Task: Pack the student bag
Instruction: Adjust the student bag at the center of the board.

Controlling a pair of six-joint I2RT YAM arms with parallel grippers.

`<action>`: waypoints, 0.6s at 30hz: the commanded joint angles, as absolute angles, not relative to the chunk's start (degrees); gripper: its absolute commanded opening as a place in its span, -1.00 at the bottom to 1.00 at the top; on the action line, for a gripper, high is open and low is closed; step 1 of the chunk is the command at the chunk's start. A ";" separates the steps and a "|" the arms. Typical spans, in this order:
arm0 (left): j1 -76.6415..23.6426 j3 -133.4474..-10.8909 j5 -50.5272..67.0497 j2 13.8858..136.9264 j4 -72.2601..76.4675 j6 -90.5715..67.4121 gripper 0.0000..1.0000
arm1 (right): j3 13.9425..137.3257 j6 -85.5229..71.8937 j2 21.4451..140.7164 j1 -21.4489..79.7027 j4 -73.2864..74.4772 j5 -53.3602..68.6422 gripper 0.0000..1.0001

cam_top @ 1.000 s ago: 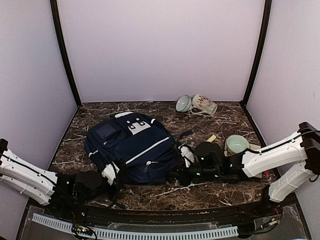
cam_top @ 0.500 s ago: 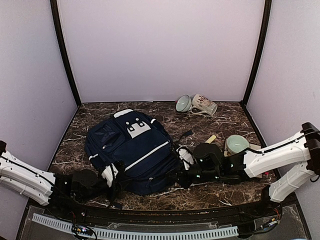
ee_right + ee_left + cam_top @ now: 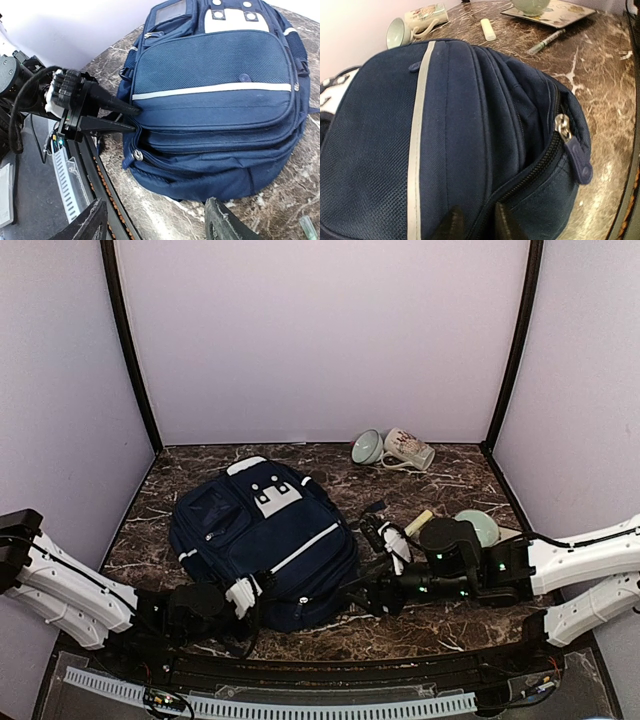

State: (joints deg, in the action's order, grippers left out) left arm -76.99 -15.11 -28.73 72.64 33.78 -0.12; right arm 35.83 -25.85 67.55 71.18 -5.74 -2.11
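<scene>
The student bag [image 3: 265,530] lies flat on the marble counter [image 3: 440,480] between the two hands, with its white patch at the end away from them. The left hand [image 3: 476,220] is pushed up against the bag's near edge. Its two dark fingers [image 3: 117,105] stand a little apart, straddling the zip line of the lowest pocket. I cannot tell whether they are actually pinching the fabric. The metal zip pull [image 3: 563,127] sits a short way along the zip from those fingertips, apart from them.

The right hand [image 3: 155,202] is released, its fingers spread wide with nothing between them. The bag's corner is just ahead of it. Behind this hand a pale green bowl [image 3: 478,527] stands on a plate [image 3: 560,12]. Well beyond it, a mug [image 3: 408,449] lies on its side beside a tipped bowl [image 3: 366,447].
</scene>
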 commanded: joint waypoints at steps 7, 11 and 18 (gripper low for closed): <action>-76.73 -21.91 -24.00 79.82 39.78 3.78 -1.00 | 34.45 -26.37 65.35 71.78 -2.17 -7.32 0.36; -76.26 -26.68 -22.70 84.07 40.42 4.29 -1.00 | 34.34 -26.71 65.14 71.73 -1.68 -8.53 0.36; -76.20 -30.85 -20.66 86.11 37.97 3.40 -0.97 | 34.12 -27.47 66.48 71.75 -2.32 -8.16 0.36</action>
State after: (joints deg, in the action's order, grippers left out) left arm -76.34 -28.56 -23.42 86.91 37.12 3.68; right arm 34.57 -26.65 66.06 71.24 -1.15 -7.79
